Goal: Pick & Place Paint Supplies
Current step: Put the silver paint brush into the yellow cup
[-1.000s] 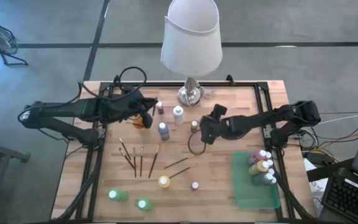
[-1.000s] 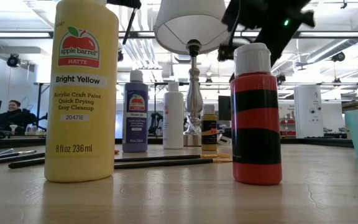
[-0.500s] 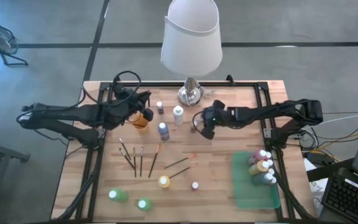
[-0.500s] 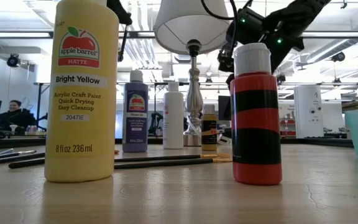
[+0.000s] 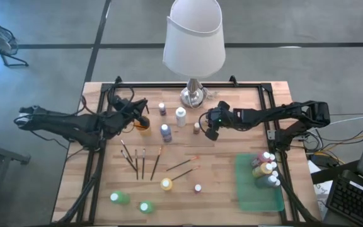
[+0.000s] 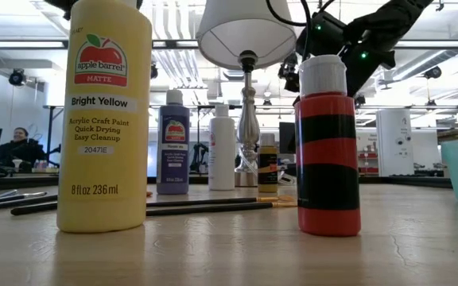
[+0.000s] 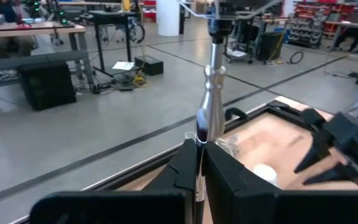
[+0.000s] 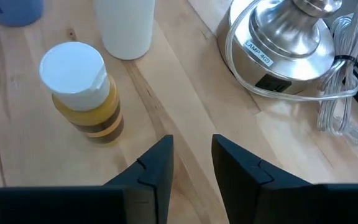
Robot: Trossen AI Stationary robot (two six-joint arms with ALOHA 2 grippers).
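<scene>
My left gripper [image 5: 141, 117] hovers at the table's far left, shut on a thin paintbrush [image 7: 201, 129]. My right gripper [image 5: 208, 132] stands open next to a small yellow-brown bottle [image 8: 82, 93] with a white cap, which is outside the fingers [image 8: 157, 163]. A white bottle [image 5: 181, 115], a blue one [image 5: 166, 132] and a small purple one [image 5: 162, 108] stand near the lamp. Several brushes [image 5: 138, 161] lie mid-table. A yellow bottle [image 5: 166, 184], a small red one [image 5: 198, 188] and two green ones [image 5: 116, 198] stand near the front edge. My left gripper pinches the paintbrush between its two fingers [image 7: 185, 163]. The brush stands upright across the fingers, and its dark bristle tip [image 7: 201, 132] sticks up above the fingertips. The gripper points about level toward the lamp. The fingers hide the rest of the brush.
A tall lamp with a white shade [image 5: 194, 38] and a metal base [image 5: 194, 96] stands at the far middle, its cable [image 8: 337, 93] coiled beside it. A green tray [image 5: 251, 192] at the front right holds several bottles [image 5: 265, 167]. An orange object [image 5: 144, 123] sits beside my left gripper.
My left gripper has drawn back toward the table's left edge and sunk lower, the brush still in it. My right gripper has turned and sunk a little beside the yellow-brown bottle.
</scene>
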